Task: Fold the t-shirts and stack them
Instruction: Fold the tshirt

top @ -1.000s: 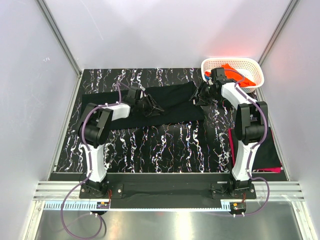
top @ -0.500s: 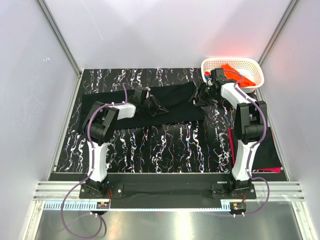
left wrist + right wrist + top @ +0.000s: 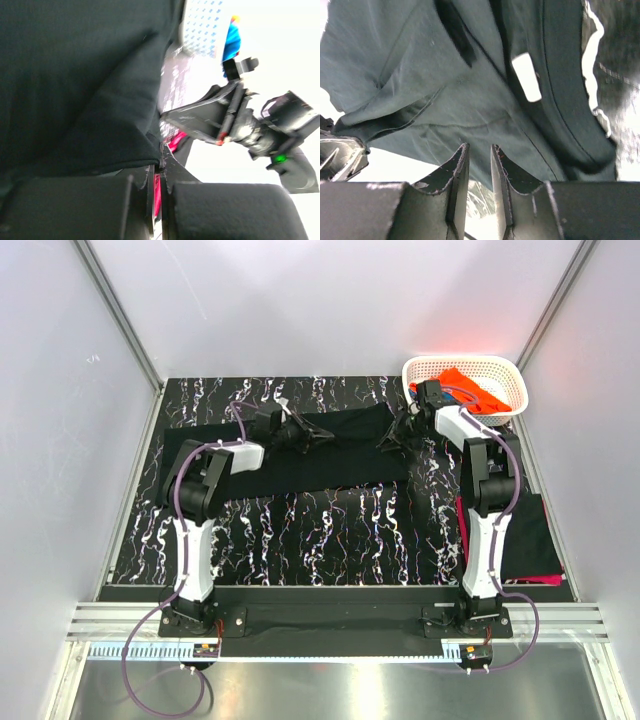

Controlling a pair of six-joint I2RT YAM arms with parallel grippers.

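Observation:
A large black t-shirt (image 3: 250, 455) lies spread across the far half of the table. My left gripper (image 3: 312, 432) is shut on a pinched fold of its edge (image 3: 100, 100) and holds it lifted; the jaws meet on the cloth in the left wrist view (image 3: 161, 159). My right gripper (image 3: 388, 438) is at the shirt's right end. Its jaws stand a little apart (image 3: 479, 152) with the cloth (image 3: 470, 85) just past the tips and none between them. A folded black shirt (image 3: 525, 535) lies over a magenta one (image 3: 540, 580) at the right edge. An orange shirt (image 3: 470, 388) is in the basket.
The white lattice basket (image 3: 505, 368) stands at the back right corner, with a bit of blue cloth (image 3: 414, 390) at its left side; it also shows in the left wrist view (image 3: 202, 25). The black marbled table top (image 3: 330, 530) is walled by white panels.
My left gripper has moved toward the back and a little right, carrying the pinched fold of the black shirt. My right gripper has shifted slightly to the left.

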